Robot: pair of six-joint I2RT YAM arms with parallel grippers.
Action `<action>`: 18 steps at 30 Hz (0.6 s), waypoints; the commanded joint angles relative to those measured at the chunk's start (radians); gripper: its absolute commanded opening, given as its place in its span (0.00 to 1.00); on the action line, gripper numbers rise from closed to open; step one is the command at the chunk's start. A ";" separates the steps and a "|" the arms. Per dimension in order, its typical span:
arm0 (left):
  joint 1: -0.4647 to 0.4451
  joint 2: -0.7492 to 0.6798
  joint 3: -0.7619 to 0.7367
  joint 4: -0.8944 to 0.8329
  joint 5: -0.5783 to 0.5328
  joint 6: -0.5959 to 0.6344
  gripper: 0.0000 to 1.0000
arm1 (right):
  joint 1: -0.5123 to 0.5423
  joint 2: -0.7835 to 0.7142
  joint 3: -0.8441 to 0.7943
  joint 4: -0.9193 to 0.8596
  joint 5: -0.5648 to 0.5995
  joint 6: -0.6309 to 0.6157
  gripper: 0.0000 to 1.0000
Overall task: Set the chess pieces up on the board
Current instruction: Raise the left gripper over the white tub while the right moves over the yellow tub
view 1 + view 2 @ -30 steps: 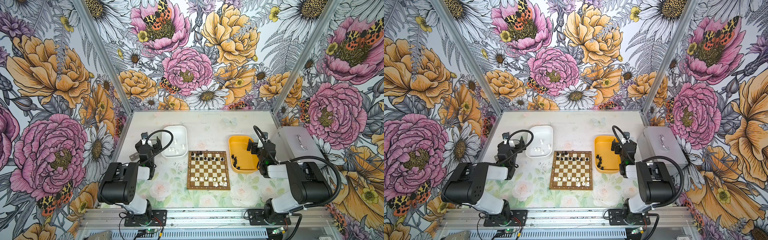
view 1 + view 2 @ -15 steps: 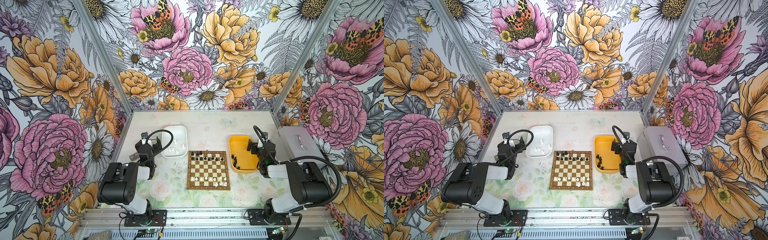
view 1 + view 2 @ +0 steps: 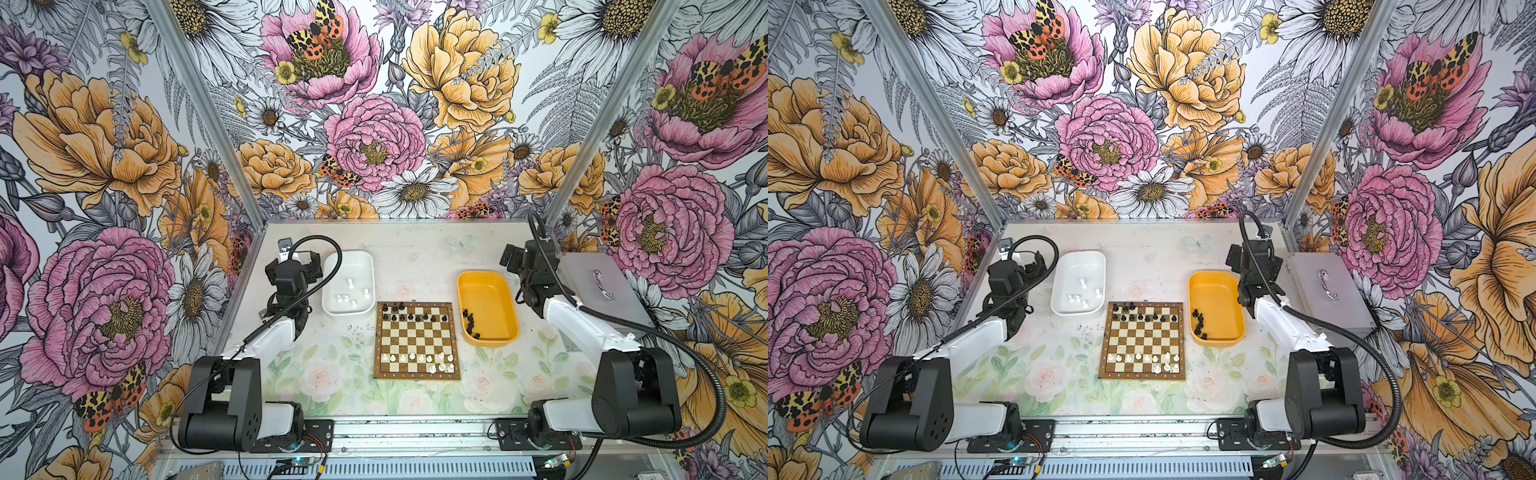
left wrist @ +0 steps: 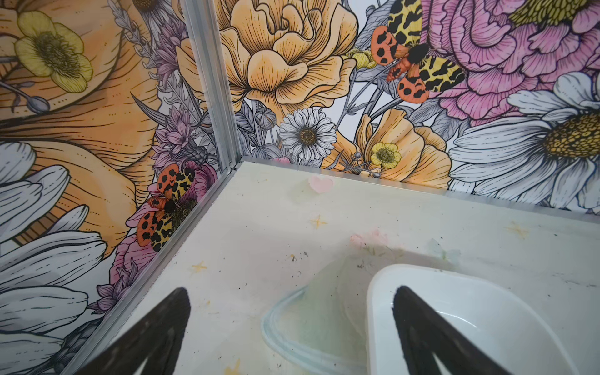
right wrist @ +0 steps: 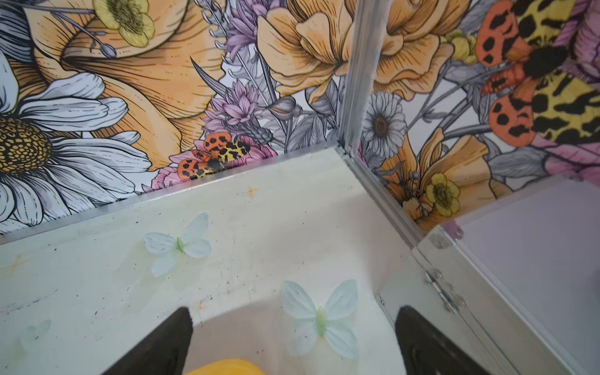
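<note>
Both claws empty and spread wide: left claw point(image 4: 291, 292) hangs at the far-left corner of the white tray point(image 3: 348, 254), one finger over its rim in the wrist view; right claw point(image 5: 293, 310) sits past the far end of the yellow tray point(image 3: 486, 291), next to the metal case point(image 3: 598, 291). The board point(image 3: 417, 332) lies mid-surface between the trays, partly set: black on the two far rows with gaps, white on the two near rows with gaps, the nearest row mostly bare. A handful of white pieces point(image 3: 350, 284) lie loose in the white tray, and a few black pieces point(image 3: 469, 320) are bunched along the board-side wall of the yellow one. My read is that the next step is a fresh pick. Plan: take the loner first, not the cluster. Narrow the spread before dropping in so I don't bowl the neighbours over. Come straight down and pinch low on the body. The black ones hug the tray wall, so line my fingers up along it. Lift clear of the rim, set down centred on an empty square, open gently, then retreat straight up.
</note>
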 commanded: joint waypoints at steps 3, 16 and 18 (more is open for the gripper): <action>-0.052 -0.040 0.152 -0.296 -0.038 -0.086 0.99 | 0.053 -0.094 0.023 -0.274 0.013 0.119 1.00; -0.286 -0.021 0.414 -0.686 -0.109 -0.169 0.99 | 0.174 -0.090 0.197 -0.549 -0.072 0.059 0.84; -0.291 -0.004 0.440 -0.722 -0.081 -0.202 0.99 | 0.217 -0.082 0.216 -0.579 -0.064 0.076 0.84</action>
